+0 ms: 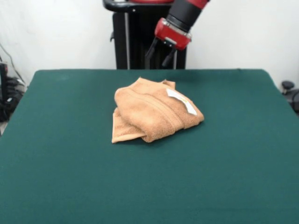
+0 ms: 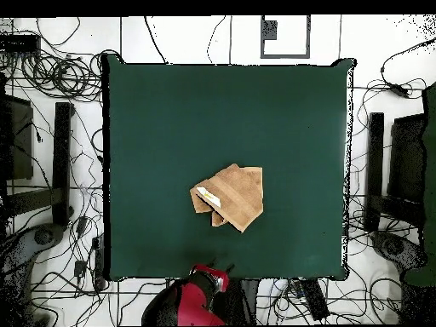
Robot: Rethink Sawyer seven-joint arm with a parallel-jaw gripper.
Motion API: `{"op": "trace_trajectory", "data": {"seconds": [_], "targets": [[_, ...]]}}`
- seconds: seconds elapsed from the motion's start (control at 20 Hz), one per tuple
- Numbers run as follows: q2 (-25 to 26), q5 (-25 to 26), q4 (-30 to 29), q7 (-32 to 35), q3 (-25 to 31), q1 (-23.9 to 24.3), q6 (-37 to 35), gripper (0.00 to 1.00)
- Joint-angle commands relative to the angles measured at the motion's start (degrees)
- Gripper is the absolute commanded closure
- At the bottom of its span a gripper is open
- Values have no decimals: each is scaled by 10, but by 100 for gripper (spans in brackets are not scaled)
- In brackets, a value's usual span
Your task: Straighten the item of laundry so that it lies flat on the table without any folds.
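You have the light orange-tan terry-cloth towel (image 1: pixel 154 114) lying in a folded bundle a little past the middle of the dark green felt-topped surface (image 1: pixel 56 177), toward the robot's side. It is doubled over itself in several layers, with one flap poking out at the lower left corner in the front view and the small white tag (image 1: pixel 183 101) facing up on the top layer. Nothing of the straightening looks done yet; the cloth needs to be opened out layer by layer.

The red and black end effector (image 1: pixel 160 52) hangs above the far edge of the surface, behind the towel and clear of it, holding nothing. Its two dark fingers (image 1: pixel 152 48) stand apart with an empty gap between them, a fairly wide spread. I judge it is parked there so that the bundle stays unobstructed for both cameras, and so you can come down onto a chosen edge.

The front view gives you the height of the pile and the rounded fold along its near side, which the overhead view flattens away. The overhead view gives you the outline instead: a rough quadrilateral with stepped layers, and how much bare green lies all round for spreading. There the arm shows only as a red mass at the surface's edge.
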State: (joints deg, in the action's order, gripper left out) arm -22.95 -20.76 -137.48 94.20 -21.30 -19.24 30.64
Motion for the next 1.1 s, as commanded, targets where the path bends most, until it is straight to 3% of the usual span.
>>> {"op": "trace_trajectory", "data": {"seconds": [0.05,0.15,0.4,0.85,1.1], "targets": [[39,-76,59,87,10,-53,-50,0],[34,-89,68,42,-17,-79,-93,0],[51,-37,107,-10,-40,-79,-125,0],[82,-86,86,95,-50,-133,-66,0],[92,-54,97,129,-36,-100,-10,0]]}}
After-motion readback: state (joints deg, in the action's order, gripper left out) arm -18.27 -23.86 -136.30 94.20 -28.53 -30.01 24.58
